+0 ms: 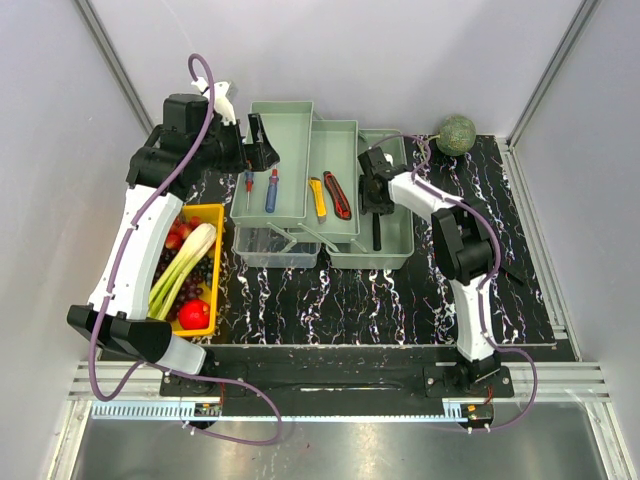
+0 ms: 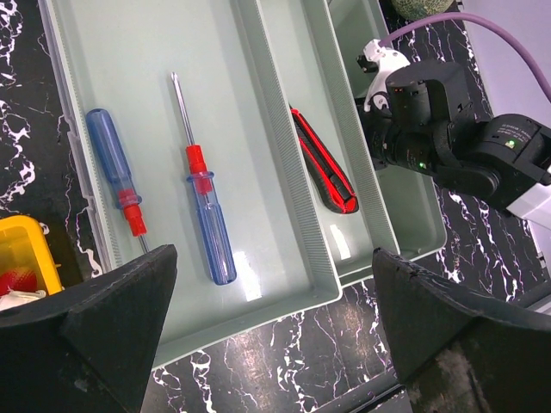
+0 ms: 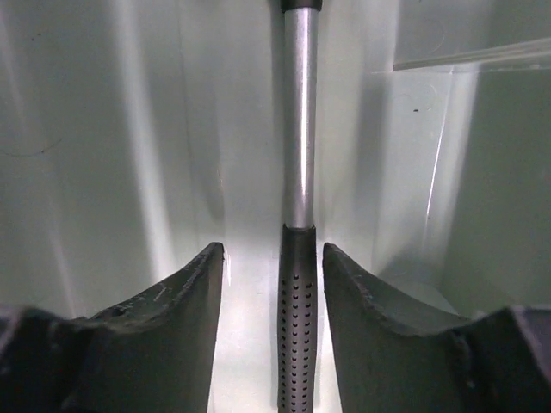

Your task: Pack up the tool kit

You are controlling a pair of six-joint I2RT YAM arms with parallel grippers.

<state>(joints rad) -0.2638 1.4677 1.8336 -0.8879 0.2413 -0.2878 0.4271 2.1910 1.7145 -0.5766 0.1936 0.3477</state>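
The pale green toolbox [image 1: 392, 252] lies open with two fold-out trays [image 1: 283, 118] and its translucent lid [image 1: 275, 247] in front. Two blue-handled screwdrivers [image 1: 271, 190] lie in the left tray, also in the left wrist view [image 2: 209, 232]. A yellow knife [image 1: 318, 197] and a red knife [image 1: 338, 195] lie in the middle tray. My left gripper [image 2: 271, 335] is open and empty above the left tray. My right gripper [image 3: 274, 254] is open inside the toolbox base. It straddles the hammer's black handle [image 3: 297, 310], with a gap on each side.
A yellow tray [image 1: 213, 300] of produce sits left of the toolbox, under my left arm. A green round fruit [image 1: 457, 133] lies at the back right. The right arm [image 2: 448, 138] shows in the left wrist view. Grey walls close in both sides.
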